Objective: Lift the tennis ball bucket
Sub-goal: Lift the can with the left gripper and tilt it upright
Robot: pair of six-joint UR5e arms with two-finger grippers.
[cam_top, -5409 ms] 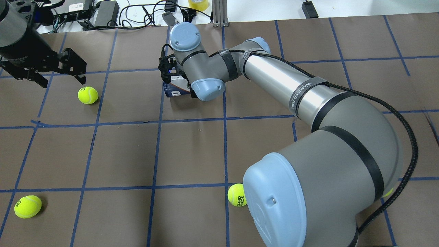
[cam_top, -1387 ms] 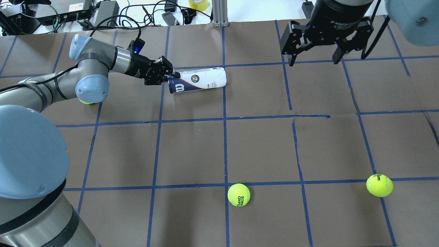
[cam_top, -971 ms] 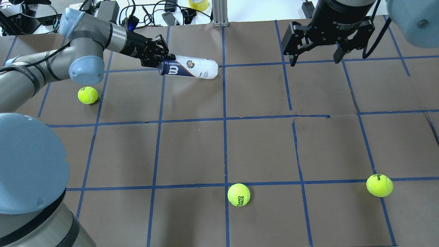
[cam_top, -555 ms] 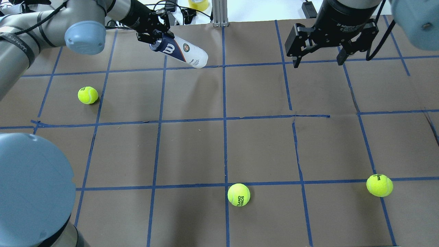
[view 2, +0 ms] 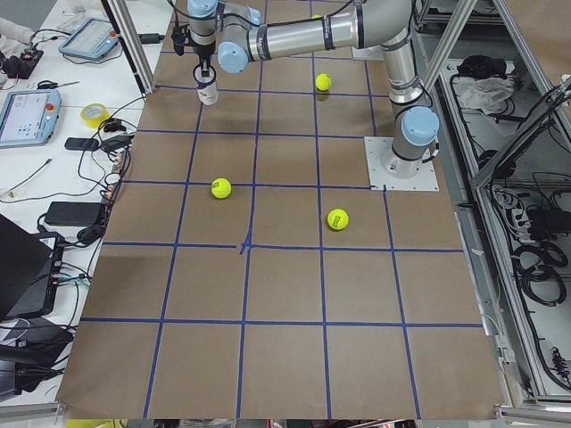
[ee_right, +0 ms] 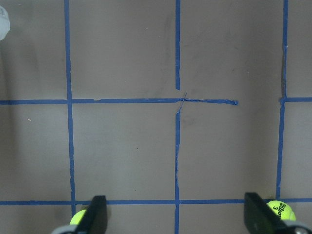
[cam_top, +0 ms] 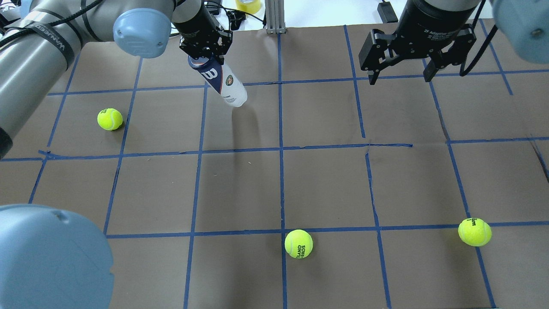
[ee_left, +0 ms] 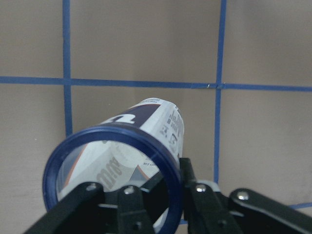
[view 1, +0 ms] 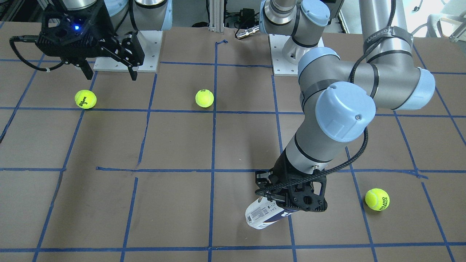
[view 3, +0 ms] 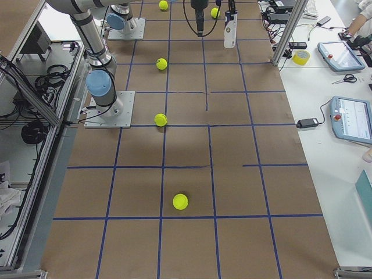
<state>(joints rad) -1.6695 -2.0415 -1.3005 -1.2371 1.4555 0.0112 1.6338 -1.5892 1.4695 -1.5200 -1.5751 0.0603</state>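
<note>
The tennis ball bucket (cam_top: 223, 83), a slim clear can with a white-and-navy label and dark blue rim, hangs tilted off the table. My left gripper (cam_top: 206, 58) is shut on its rim end. The front view shows the bucket (view 1: 263, 215) below the left gripper (view 1: 289, 203), its closed end lowest. The left wrist view looks down through the blue rim of the bucket (ee_left: 146, 141), with fingers (ee_left: 131, 209) clamping the rim. My right gripper (cam_top: 399, 77) is open and empty, high at the far right, and it also shows in the front view (view 1: 111, 76).
Five yellow-green tennis balls lie on the brown, blue-taped table, among them one at the left (cam_top: 110, 119), one near the front middle (cam_top: 298, 243), one at the front right (cam_top: 474, 231). Cables and boxes (cam_top: 128, 15) lie beyond the far edge.
The right arm left the lying bucket and withdrew. My left gripper took its rim end, raised it off the table and swung it from lying flat to hanging steeply.
</note>
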